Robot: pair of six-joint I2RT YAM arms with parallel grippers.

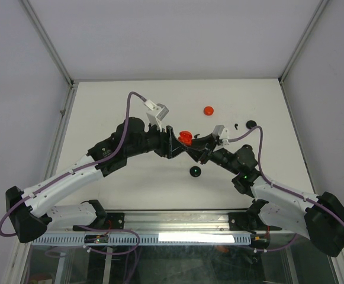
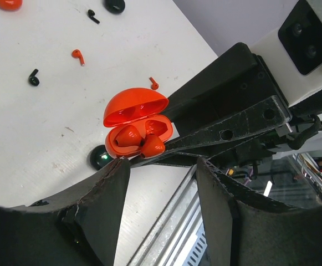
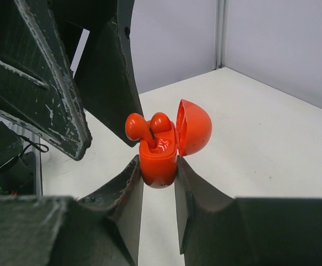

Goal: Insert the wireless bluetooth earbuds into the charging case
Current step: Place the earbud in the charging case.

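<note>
The white table point(image 1: 130, 189) is carrying two arms that are meeting over its middle. The right gripper point(image 3: 158, 167) is clamping the base of the glossy red plastic charging case point(image 3: 161, 158), whose lid is standing open. The left gripper point(image 2: 162, 163) is hanging just beside the case, with its fingers spread and holding nothing. Two red comma-shaped earbuds point(image 3: 149, 126) are sitting in the case. A small red earbud point(image 2: 78, 55) and a small black earbud point(image 2: 34, 78) are lying loose on the table.

Charging case point(image 3: 159, 160): glossy orange-red, plain, inside and out. Two earbuds in the case point(image 3: 136, 126): matching orange-red. Loose red earbud point(image 2: 78, 55) and loose black earbud point(image 2: 34, 78), both unpatterned. Table point(image 1: 130, 189): plain off-white. Red disc point(image 1: 208, 110); black disc point(image 1: 195, 171) with a green glint. Cable point(image 1: 130, 94): purple.
</note>
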